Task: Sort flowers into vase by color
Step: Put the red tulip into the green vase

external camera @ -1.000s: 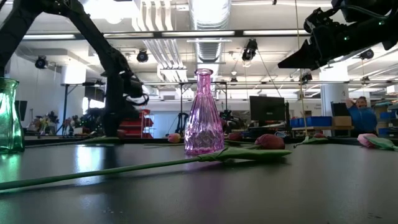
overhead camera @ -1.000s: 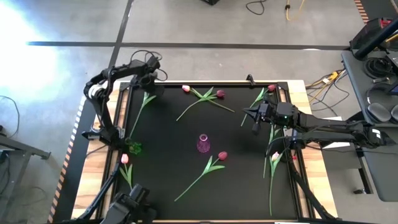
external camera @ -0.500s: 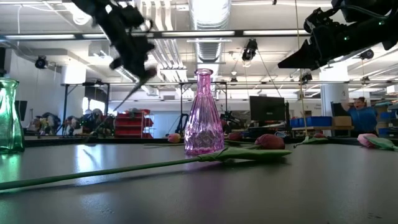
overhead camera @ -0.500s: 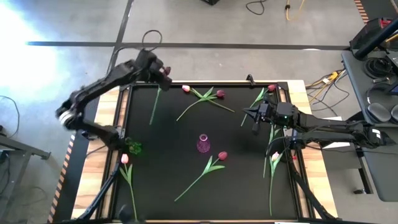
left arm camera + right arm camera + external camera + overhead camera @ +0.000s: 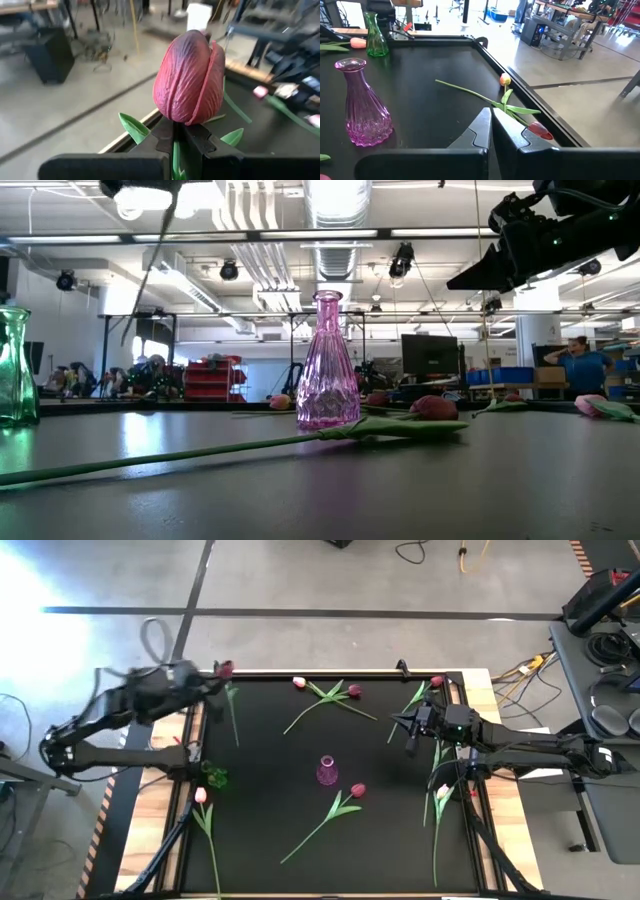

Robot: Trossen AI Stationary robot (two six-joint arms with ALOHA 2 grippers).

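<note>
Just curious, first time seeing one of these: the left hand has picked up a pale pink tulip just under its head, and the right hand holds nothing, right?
Not quite. The tulip gripped just under its head by the left hand is dark red, not pale pink; the left wrist view shows it plainly. The rest stands: the right hand is shut and holds nothing.

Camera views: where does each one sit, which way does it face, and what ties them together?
High view: overhead, straight down on the table; both arms show.
Low view: table height, level across at the pink vase; right arm overhead.
Left wrist view: on the left arm, facing the red tulip clamped in the left end effector.
Right wrist view: on the right arm, past the shut right end effector toward the green vase.
Shared: the pink vase appears in the high, low and right wrist views.
</note>
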